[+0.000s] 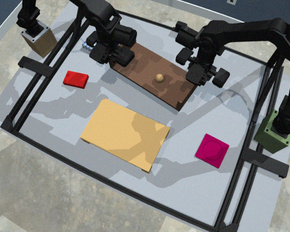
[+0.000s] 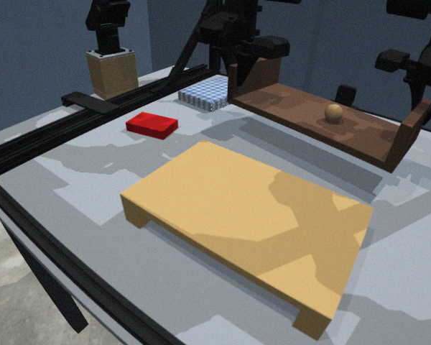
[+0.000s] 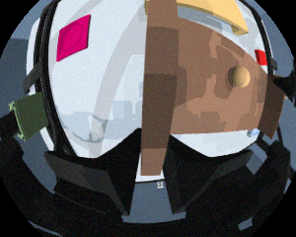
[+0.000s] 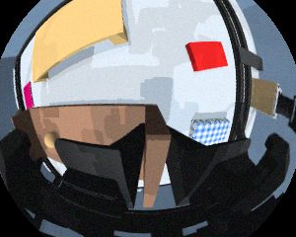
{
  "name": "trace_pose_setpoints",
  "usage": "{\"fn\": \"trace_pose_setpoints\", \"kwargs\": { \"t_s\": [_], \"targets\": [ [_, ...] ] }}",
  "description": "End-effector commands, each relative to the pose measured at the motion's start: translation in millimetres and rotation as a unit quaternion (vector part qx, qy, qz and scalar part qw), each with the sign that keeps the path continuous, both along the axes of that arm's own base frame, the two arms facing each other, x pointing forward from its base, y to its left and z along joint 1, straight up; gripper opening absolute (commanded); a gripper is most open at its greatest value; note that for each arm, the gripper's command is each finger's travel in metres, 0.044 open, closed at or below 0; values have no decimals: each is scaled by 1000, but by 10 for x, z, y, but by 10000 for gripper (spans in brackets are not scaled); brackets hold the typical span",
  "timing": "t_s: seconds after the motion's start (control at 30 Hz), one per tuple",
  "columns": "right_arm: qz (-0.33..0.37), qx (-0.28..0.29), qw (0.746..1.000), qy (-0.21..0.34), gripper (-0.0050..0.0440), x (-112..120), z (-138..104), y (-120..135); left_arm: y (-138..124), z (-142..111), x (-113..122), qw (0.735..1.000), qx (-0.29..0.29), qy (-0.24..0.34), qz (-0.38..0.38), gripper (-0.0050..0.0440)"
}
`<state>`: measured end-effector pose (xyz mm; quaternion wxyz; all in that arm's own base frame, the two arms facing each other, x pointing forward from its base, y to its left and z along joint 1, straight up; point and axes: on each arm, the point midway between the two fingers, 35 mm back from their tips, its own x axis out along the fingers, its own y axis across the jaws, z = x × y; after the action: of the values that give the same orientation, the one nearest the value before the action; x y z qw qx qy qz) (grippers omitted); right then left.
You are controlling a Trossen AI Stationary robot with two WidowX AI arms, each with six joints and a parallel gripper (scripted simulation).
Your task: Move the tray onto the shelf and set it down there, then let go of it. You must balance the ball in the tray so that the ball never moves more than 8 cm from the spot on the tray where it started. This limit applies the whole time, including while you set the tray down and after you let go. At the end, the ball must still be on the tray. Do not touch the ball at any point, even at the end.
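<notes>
- going left to right across the top view: the tan box-shaped mount (image 1: 41,44) (image 2: 114,75) (image 4: 263,97) stands outside the dark rails, with a black arm foot on its pale plate.
- the red rectangular block (image 1: 75,79) (image 2: 151,126) (image 3: 260,57) (image 4: 207,55) lies flat on the pale grey worktop (image 1: 190,189) (image 2: 133,274) (image 3: 104,59) (image 4: 138,74), inside the rails.
- the blue-and-white checked flat stack (image 1: 87,45) (image 2: 208,93) (image 3: 253,132) (image 4: 210,131) lies near the right gripper, partly hidden in the top view.
- the right gripper (image 1: 111,56) (image 2: 238,74) (image 4: 152,127) has its fingers closed to a narrow gap, pinching the tray's end wall between them.
- the brown wooden-looking tray with upright end walls (image 1: 150,65) (image 2: 301,111) (image 3: 202,104) (image 4: 99,123) is held up over the worktop, roughly level, its shadow cast below; it is behind the shelf in the exterior view and not on it.
- the low yellow rectangular shelf with short feet (image 1: 125,132) (image 2: 227,200) (image 3: 212,10) (image 4: 84,35) stands on the worktop, nothing set on top.
- the small tan round ball (image 1: 159,78) (image 2: 333,113) (image 3: 239,76) (image 4: 50,140) sits on the tray floor, apart from both end walls and both grippers.
- the left gripper (image 1: 202,75) (image 2: 425,102) (image 3: 149,132) has its fingers nearly together, clamped on the opposite end wall.
- the magenta flat square with a circle outline (image 1: 212,150) (image 3: 74,38) (image 4: 28,95) lies on the worktop.
- the green box-shaped mount (image 1: 272,137) (image 3: 31,116) is furthest right, under the left arm.
</notes>
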<state>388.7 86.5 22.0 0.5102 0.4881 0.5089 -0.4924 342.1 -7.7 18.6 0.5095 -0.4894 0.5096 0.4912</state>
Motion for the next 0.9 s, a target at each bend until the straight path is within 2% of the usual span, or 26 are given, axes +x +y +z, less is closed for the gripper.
{"fn": "trace_pose_setpoints", "kwargs": {
  "t_s": [0.0, 0.2, 0.6, 0.77, 0.87],
  "targets": [
    [-1, 11, 1000, 1, 20, 1, 20, -11, 19, 22, -3, 1000, -9, -3, -1, 20],
    [-1, -11, 1000, -3, 20, 6, 35, -30, 39, 6, -6, 1000, 13, 0, -1, 20],
    [-1, 14, 1000, 2, 20, 15, 17, -75, 84, 24, -12, 1000, -12, -3, -1, 20],
    [-1, -12, 1000, -3, 20, 18, 35, -87, 97, 6, -14, 1000, 14, 0, -1, 20],
    [-1, 0, 1000, -1, 20, 23, 26, -111, 120, 15, -17, 1000, 2, -2, -1, 20]
  ]
}}
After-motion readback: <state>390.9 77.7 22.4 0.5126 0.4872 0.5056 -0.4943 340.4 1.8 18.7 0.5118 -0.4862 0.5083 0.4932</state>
